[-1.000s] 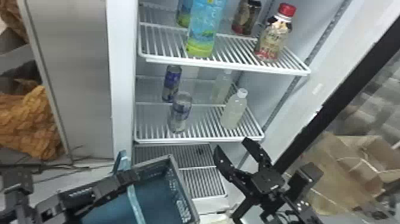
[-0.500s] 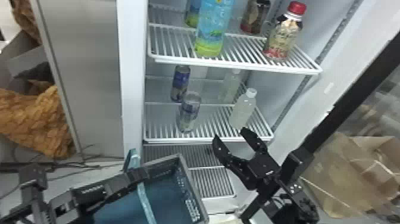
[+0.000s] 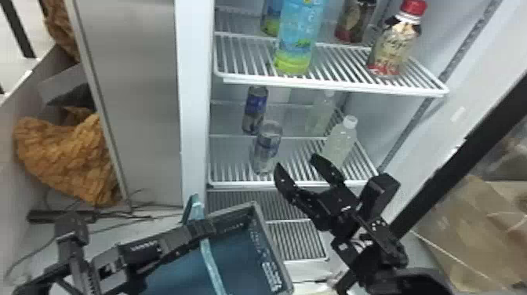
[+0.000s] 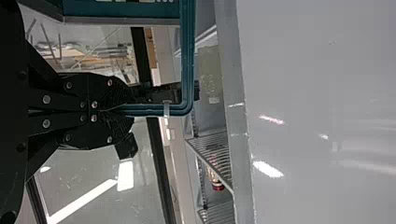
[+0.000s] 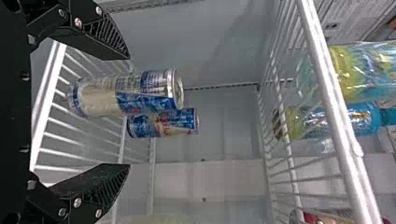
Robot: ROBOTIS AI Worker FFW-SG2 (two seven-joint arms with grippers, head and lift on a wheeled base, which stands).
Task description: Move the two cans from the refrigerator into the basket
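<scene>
I hold the left black two-finger gripper [image 3: 209,227] clenched on the teal handle [image 3: 210,263] of the teal plastic basket [image 3: 270,251], which is located below and in front of the refrigerator shelves. The right black two-finger gripper [image 3: 298,162] is released, its fingers spread and holding nothing, at the front of the lower white wire shelf [image 3: 235,183]. On that shelf stand both blue-and-silver metal cans: the front can [image 3: 267,147] near the shelf's front edge, the rear can [image 3: 255,111] behind it. A pale bottle with a white cap [image 3: 339,145] stands to their right.
</scene>
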